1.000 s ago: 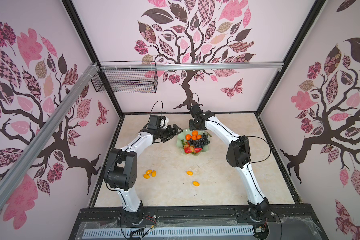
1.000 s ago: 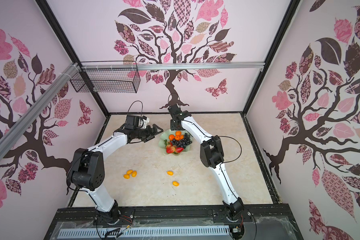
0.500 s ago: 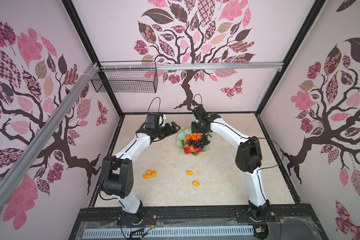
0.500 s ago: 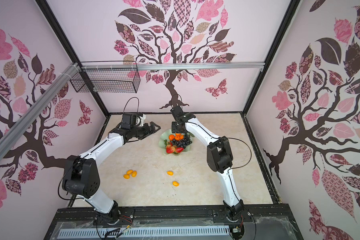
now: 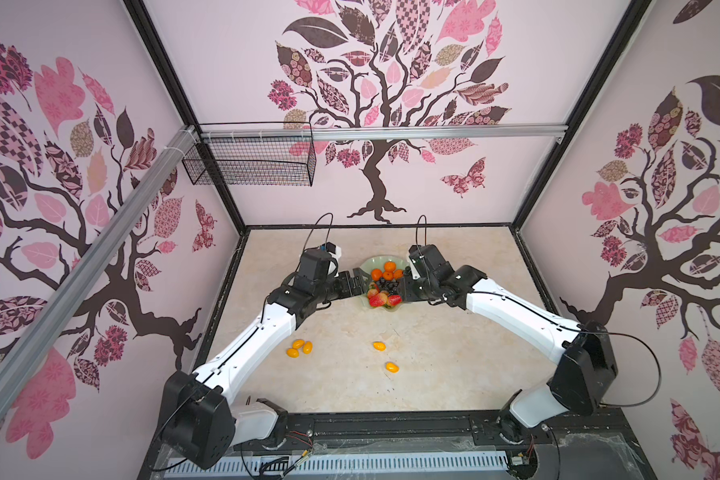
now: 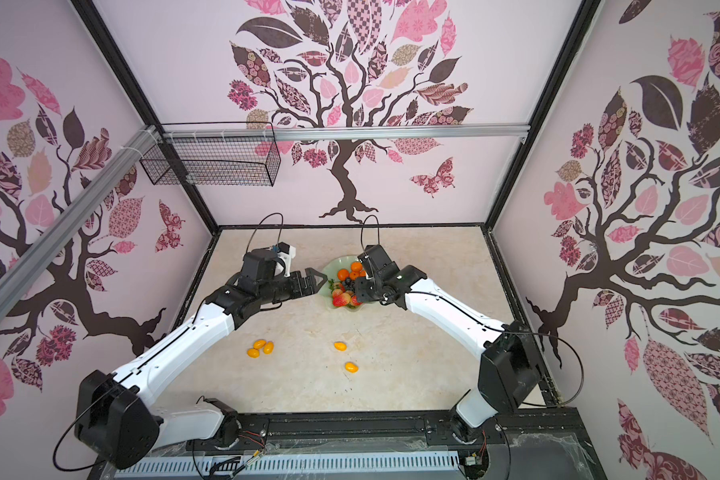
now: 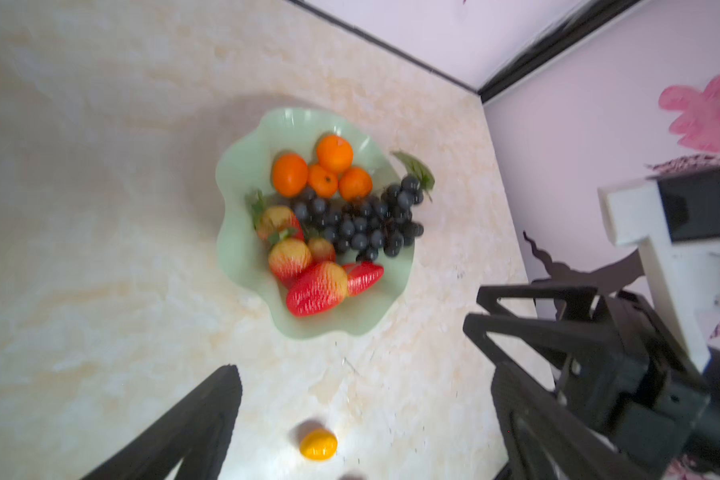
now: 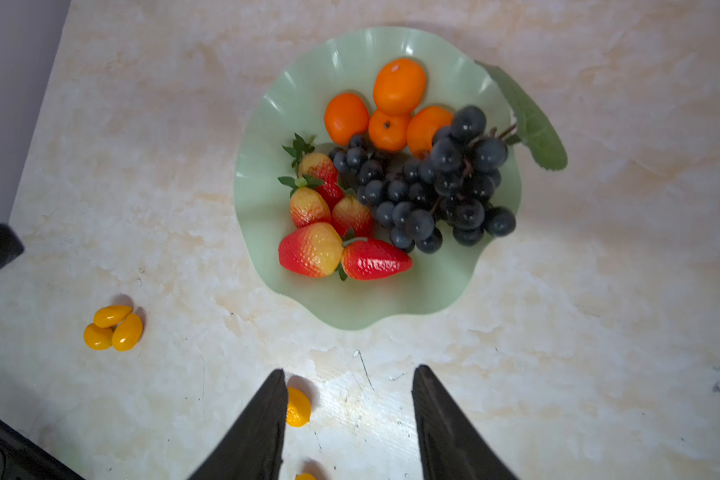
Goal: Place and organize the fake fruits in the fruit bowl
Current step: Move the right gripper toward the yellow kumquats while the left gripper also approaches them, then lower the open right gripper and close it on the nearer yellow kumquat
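While both arms reach in from the near edge of the desk [image 5: 454,374], the fruit bowl [image 5: 370,264] sits toward the 12 o'clock side of it in both top views, between the two sets of jaws. The left jaws hang at the bowl's 9 o'clock and the right jaws at its 3 o'clock. Each wrist view shows its own pair of dark fingers spread apart with nothing between them, and the bowl [image 8: 287,104] lies below them, untouched.

Inside the bowl, four oranges [image 8: 398,85] cluster at 12 o'clock as the top views show it. The dark grape bunch [image 8: 433,187] fills the middle, its green leaf [image 8: 533,124] drooping over the rim. The strawberries [image 8: 310,249] lie at 6 o'clock.

Five yellow-orange ovals rest on the bare desk. A touching trio [image 5: 300,348] lies at about 8 o'clock from the bowl, well apart from it. Two single ovals [image 5: 378,345] [image 5: 391,367] lie near 6 o'clock, one beyond the other, toward the near edge.
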Robot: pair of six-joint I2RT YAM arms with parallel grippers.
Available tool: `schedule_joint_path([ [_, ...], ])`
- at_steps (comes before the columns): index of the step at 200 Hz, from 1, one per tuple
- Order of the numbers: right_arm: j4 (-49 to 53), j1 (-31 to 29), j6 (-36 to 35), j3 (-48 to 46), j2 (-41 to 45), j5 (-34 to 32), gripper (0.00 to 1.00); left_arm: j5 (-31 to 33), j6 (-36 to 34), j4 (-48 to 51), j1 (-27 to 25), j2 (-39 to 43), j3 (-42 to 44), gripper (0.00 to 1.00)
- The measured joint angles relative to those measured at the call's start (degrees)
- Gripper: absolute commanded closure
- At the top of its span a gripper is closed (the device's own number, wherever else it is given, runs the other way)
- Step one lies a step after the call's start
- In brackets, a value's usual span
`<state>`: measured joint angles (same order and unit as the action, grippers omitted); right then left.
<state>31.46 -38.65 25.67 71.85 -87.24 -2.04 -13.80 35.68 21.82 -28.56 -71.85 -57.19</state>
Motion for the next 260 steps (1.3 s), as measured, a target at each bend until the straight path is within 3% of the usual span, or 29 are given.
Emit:
schedule_joint_path([
  [39,-2.2,-3.5,0.2,-10.5,4.3,1.7,0.48,6.1,2.8,5.2,-8.9,9.0,6.2,0.02],
  [92,-4.8,-8.7,-1.2,-18.4,7.6,6.2,0.49,9.1,6.8,9.4,-12.7,22.1,15.0,0.02],
  [137,-5.3,-12.2,-4.0,-18.8,5.6,9.6,0.52,10.8,11.5,11.9,-18.8,28.9,21.5,0.02],
  [207,-1.9,-19.1,-7.3,-12.0,-7.7,8.2,0.55,12.7,15.0,13.5,-19.4,32.0,24.4,0.02],
  [260,0.0,-19.8,-7.8,-11.0,-9.2,6.5,0.56,13.6,14.9,14.0,-19.4,31.7,24.4,0.02],
])
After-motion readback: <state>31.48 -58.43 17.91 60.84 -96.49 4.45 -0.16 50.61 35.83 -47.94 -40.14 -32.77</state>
